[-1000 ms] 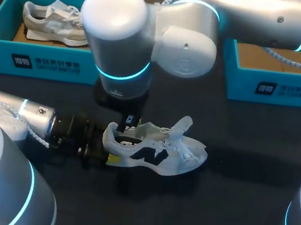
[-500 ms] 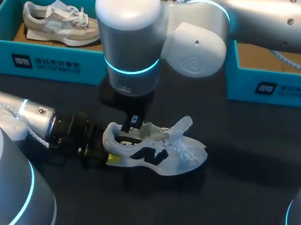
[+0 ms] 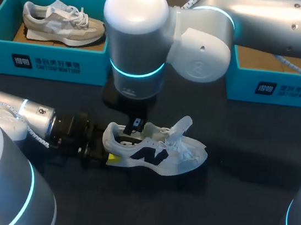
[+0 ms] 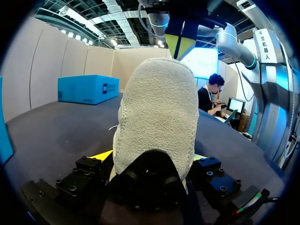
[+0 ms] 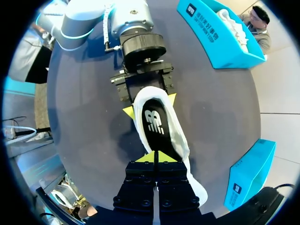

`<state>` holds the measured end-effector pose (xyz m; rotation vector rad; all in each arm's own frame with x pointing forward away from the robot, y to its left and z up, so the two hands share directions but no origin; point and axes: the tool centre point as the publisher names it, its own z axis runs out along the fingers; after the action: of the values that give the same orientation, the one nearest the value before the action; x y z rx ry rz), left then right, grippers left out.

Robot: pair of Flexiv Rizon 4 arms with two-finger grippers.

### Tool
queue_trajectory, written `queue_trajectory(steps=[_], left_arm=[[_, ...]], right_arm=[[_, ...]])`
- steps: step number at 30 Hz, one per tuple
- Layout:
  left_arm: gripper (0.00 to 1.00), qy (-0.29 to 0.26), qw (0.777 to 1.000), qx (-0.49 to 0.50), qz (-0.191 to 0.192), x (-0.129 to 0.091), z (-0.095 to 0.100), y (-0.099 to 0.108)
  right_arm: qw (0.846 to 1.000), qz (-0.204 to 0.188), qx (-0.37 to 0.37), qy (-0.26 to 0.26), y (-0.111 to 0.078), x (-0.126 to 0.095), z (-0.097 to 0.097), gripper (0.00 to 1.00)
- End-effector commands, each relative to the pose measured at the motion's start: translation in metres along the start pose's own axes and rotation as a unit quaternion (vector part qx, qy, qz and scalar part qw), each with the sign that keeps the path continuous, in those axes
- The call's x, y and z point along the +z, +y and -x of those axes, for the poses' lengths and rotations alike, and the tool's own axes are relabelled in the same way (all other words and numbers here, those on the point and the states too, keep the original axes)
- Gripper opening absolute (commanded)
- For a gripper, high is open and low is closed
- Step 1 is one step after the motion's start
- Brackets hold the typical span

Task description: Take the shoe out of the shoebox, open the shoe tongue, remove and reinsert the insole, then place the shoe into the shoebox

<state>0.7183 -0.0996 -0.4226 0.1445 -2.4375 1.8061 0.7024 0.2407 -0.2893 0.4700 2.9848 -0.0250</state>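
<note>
Shoe: a white shoe (image 3: pixel 156 149) stands on its sole on the dark table (image 3: pixel 238 202), between the two boxes and out of both.
Tongue: the tongue (image 3: pixel 181 125) stands lifted.
Insole: the insole (image 5: pixel 153 123) lies inside the shoe; whether it has been out yet, I cannot tell.
Left gripper: the left gripper (image 5: pixel 149 106) is clamped on the heel from both sides.
Right gripper: the right gripper (image 5: pixel 154 157) has its fingers together at the front of the opening.
Left to do: likely the insole work, then boxing the shoe.
Left box: the left box (image 3: pixel 46 62) is blue and holds a second shoe (image 3: pixel 62 20).
Right box: the right box (image 3: pixel 278 88) is blue, with brown lining showing and no shoe seen.
</note>
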Motion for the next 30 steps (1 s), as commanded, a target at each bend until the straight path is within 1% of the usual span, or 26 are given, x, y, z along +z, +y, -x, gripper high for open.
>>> queue_trajectory(steps=[1,4,9,10,13,17,20,25,30], left_arm=[[0.00,0.000,1.000,-0.001,0.002,0.000,0.001,0.000],[0.00,0.000,1.000,-0.001,0.002,0.000,0.001,0.000],[0.00,0.000,1.000,-0.001,0.002,0.000,0.001,0.000],[0.00,0.000,1.000,-0.001,0.002,0.000,0.001,0.000],[0.00,0.000,1.000,-0.001,0.002,0.000,0.001,0.000],[0.00,0.000,1.000,-0.001,0.002,0.000,0.001,0.000],[0.00,0.000,1.000,-0.001,0.002,0.000,0.001,0.000],[0.00,0.000,1.000,-0.001,0.002,0.000,0.001,0.000],[0.00,0.000,1.000,-0.001,0.002,0.000,0.001,0.000]], right_arm=[[1.000,0.006,-0.003,0.003,-0.001,0.003,0.000,0.00],[1.000,0.005,-0.009,0.004,0.002,0.008,-0.002,0.00],[1.000,-0.009,-0.022,-0.019,0.004,0.023,0.000,0.00],[0.999,-0.008,-0.025,-0.027,0.004,0.025,0.001,0.00],[0.999,-0.004,-0.025,-0.029,0.005,0.034,0.005,0.00],[0.999,0.004,-0.042,-0.012,0.010,0.046,0.013,0.00],[0.999,-0.002,-0.054,0.000,0.012,0.055,0.018,0.00],[0.997,0.006,-0.070,0.014,0.007,0.070,0.024,0.00],[0.997,0.005,-0.070,0.035,0.003,0.074,0.023,0.00]])
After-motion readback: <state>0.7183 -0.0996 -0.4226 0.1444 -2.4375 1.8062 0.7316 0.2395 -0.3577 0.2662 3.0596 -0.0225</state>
